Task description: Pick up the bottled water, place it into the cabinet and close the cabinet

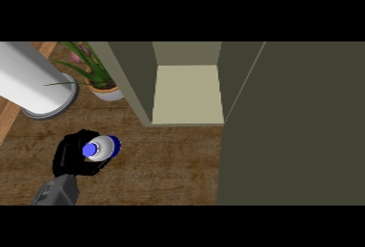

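Note:
The bottled water (pixel 100 147) shows from above as a pale round body with a blue cap, at the lower left of the wooden counter. My left hand (pixel 71 153) is curled round it from the left, hiding only its left edge. The cabinet (pixel 187 91) stands to the upper right of the bottle, its pale shelf exposed. Its open door (pixel 292 125) is the large dark olive panel filling the right side of the view. My right hand does not show.
A big white cylinder (pixel 32 77) on a grey base lies at the upper left. A potted plant (pixel 100 79) stands between it and the cabinet's left wall. Brown counter (pixel 171 164) stretches between the bottle and the door.

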Tool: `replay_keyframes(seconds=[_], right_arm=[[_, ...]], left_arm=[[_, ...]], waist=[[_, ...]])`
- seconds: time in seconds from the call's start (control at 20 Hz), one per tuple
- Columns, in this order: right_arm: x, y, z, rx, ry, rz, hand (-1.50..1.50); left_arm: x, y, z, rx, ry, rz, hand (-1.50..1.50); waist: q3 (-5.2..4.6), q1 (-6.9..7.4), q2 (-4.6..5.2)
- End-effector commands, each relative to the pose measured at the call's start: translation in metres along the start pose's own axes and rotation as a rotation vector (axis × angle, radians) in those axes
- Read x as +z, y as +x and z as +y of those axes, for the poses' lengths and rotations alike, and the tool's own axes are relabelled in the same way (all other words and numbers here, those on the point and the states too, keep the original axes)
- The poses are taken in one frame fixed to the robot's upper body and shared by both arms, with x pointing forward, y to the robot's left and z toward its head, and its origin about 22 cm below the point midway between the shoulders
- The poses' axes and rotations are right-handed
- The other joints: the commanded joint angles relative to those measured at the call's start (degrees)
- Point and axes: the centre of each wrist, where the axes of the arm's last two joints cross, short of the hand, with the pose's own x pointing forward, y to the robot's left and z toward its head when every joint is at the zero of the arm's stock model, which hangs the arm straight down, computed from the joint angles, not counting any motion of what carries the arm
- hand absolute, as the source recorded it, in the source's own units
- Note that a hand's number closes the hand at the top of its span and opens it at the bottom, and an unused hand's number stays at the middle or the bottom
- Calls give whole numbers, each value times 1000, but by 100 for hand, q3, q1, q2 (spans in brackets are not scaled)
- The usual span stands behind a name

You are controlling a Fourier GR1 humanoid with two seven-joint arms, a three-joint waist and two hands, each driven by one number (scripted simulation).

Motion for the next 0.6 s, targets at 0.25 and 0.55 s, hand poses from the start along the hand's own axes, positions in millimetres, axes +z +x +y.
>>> replay_keyframes(seconds=[0.25, 0.55], right_arm=[[-12, 40, 27, -34, 7, -96, -150], [-10, 38, 10, -25, 10, -96, -150]], left_arm=[[-38, 19, -52, 2, -130, -43, 150], [-44, 21, -119, 2, -184, -19, 150]], waist=[[10, 92, -26], [11, 94, -26]])
